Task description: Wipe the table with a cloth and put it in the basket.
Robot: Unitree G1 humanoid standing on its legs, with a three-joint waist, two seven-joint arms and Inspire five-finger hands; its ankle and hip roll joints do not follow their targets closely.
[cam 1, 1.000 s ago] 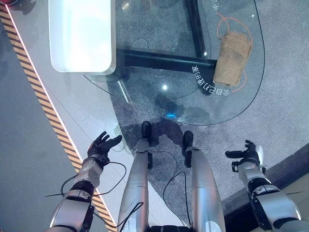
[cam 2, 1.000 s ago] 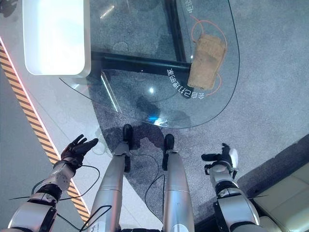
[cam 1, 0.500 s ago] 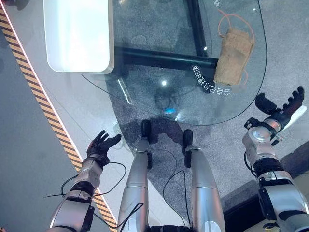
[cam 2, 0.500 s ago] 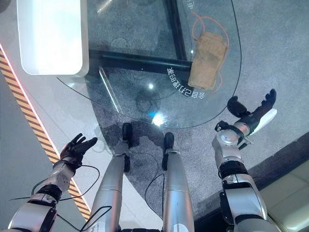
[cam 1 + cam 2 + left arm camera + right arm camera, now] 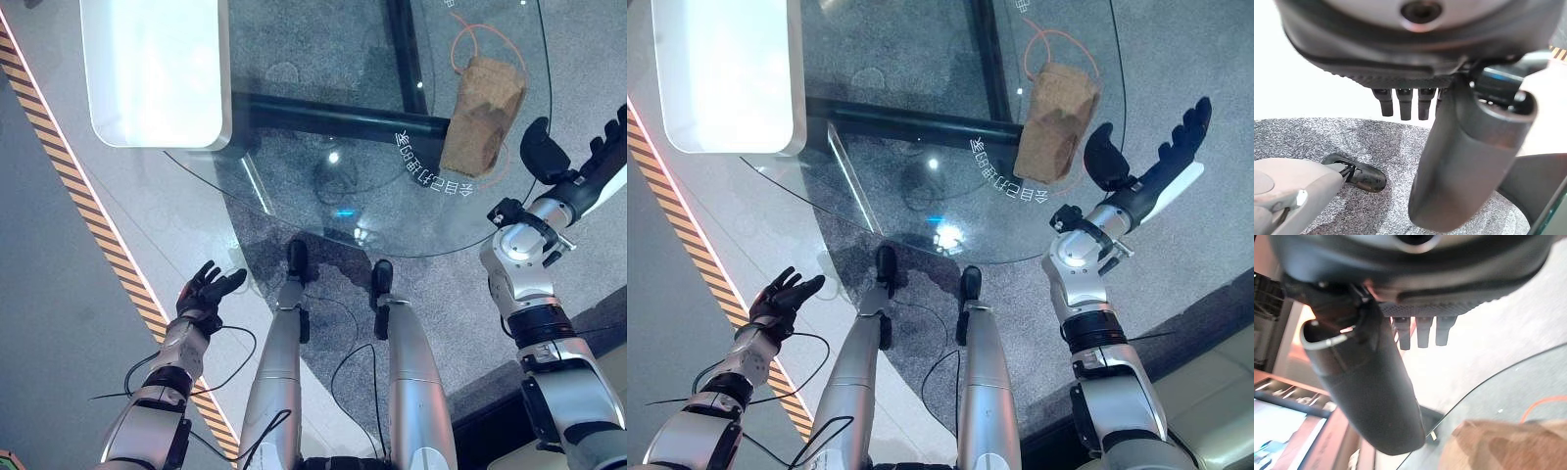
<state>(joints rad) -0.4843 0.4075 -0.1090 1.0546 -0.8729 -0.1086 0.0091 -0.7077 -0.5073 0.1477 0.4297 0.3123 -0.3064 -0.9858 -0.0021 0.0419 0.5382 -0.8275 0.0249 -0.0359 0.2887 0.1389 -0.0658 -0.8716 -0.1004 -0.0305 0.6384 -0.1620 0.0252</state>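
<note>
A: Cloth?

B: Lying at about two o'clock on the glass table (image 5: 315, 90), near the rounded edge. Tan cloth (image 5: 481, 116), rumpled into a rough oblong, flat on the glass. Ringed loosely by an orange cord (image 5: 458, 41) (thin, looping out past the far end and again at the near end).

A: Touched by either hand?

B: No. Right hand (image 5: 1142, 192) held up at two o'clock, just beside the cloth but apart from it, off the table's edge. Fingers (image 5: 1187, 123) straight and spread, thumb standing out towards the cloth, nothing in the grasp. Same reading from the right wrist view: straight fingers, tan cloth (image 5: 1498, 446) past them on the glass.

A: And the left?

B: Low at eight o'clock, well apart from the table, over the pale floor. Left hand (image 5: 207, 291) with loosely spread fingers, pointing down, holding nothing.

A: Anything else on the table?

B: White rounded tub (image 5: 157, 70) at eleven o'clock, overlapping the glass at the left edge. Black-and-yellow striped tape (image 5: 90, 219) running slantwise across the floor at nine o'clock.
</note>
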